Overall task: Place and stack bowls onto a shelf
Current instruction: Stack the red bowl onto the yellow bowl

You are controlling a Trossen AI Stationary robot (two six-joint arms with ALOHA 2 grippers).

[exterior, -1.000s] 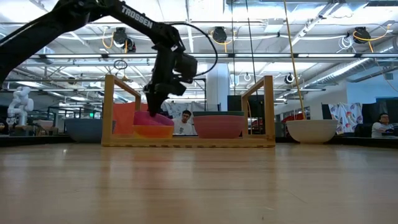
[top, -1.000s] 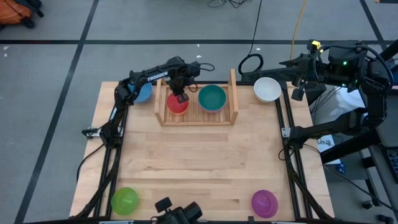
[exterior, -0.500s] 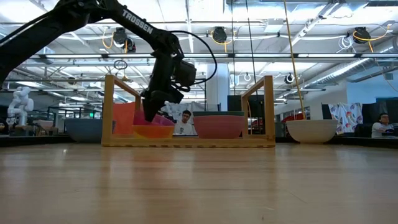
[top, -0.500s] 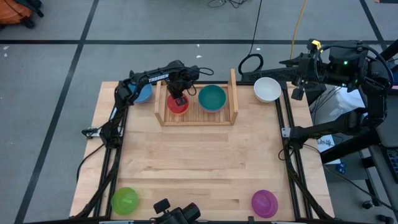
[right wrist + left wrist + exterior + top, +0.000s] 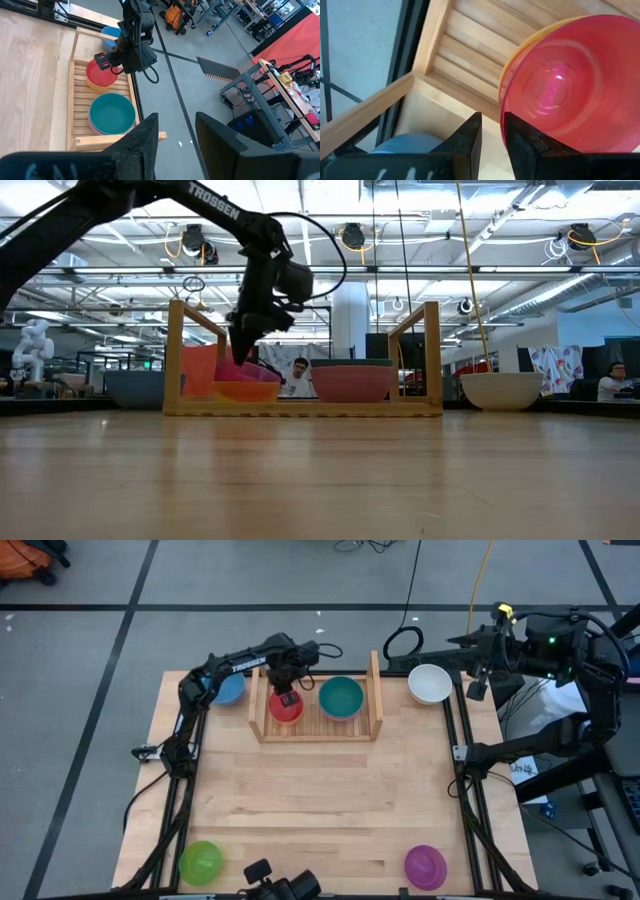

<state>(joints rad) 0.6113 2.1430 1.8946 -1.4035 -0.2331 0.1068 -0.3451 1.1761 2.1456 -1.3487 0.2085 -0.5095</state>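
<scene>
**Bowl rack, left bay: stock and positions**

At the same height as a second ago, the left tool (image 5: 289,697) still sits just above the red-magenta bowl (image 5: 286,707); nothing else on the desk (image 5: 330,790) has shifted.

- Left tool: over the left half of the shelf (image 5: 318,730), fingers (image 5: 465,142) slightly spread, one either side of the red-magenta bowl's rim (image 5: 565,85) in the wrist view. Whether they touch the rim cannot be told.
- Red-magenta bowl: left bay of the shelf, nested in a yellow bowl (image 5: 245,391) whose edge shows beneath it.
- Teal bowl (image 5: 341,697): right bay of the shelf, seated in a pink bowl (image 5: 352,384) seen from the low view.
- Blue bowl (image 5: 231,688): on the desk just outside the shelf's left side board, partly under the left arm.
- White bowl (image 5: 430,684): on the desk at the far right corner, apart from the shelf.
- Green bowl (image 5: 201,862): near left corner of the desk.
- Purple bowl (image 5: 425,866): near right corner of the desk.
- Right tool (image 5: 172,142): parked off the desk beyond the white bowl, fingers spread, holding nothing.
- Room behind: a seated person (image 5: 298,377) visible through the shelf from the low view.
</scene>
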